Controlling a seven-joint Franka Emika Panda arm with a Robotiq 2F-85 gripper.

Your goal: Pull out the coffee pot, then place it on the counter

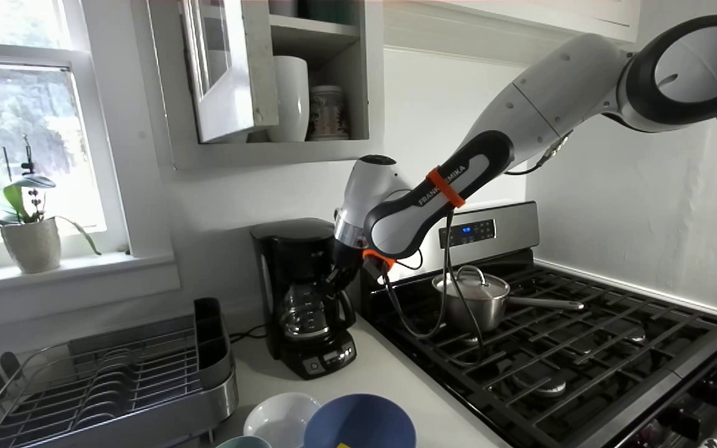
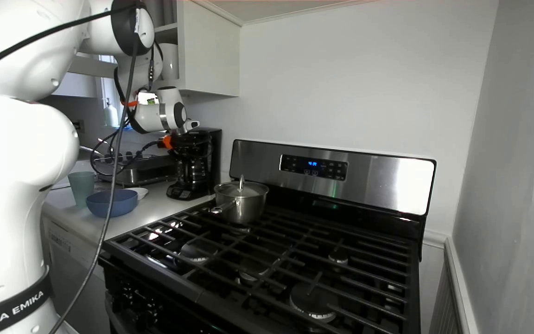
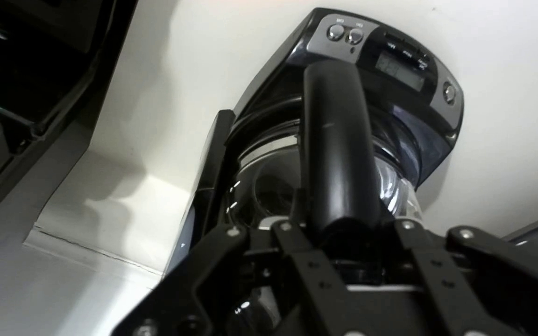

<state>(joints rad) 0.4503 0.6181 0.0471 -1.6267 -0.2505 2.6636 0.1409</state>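
The coffee pot (image 1: 301, 314), a clear glass carafe with a dark handle, sits upright inside the black coffee maker (image 1: 296, 231). It also shows in an exterior view (image 2: 197, 170) and, from above, in the wrist view (image 3: 276, 179). My gripper (image 1: 338, 280) points down at the upper part of the handle. In the wrist view the fingers (image 3: 341, 221) stand close against both sides of the handle, partly closed, and look shut on it. The contact is dark and hard to see. The whitish counter (image 1: 389, 367) lies in front of the coffee maker.
The black stove (image 1: 557, 348) with a steel saucepan (image 1: 477, 302) stands beside the counter. A dish rack (image 1: 116, 398), a white bowl (image 1: 281, 414) and a blue bowl (image 1: 358, 423) are near the coffee maker. A cabinet door (image 1: 228, 93) hangs open above.
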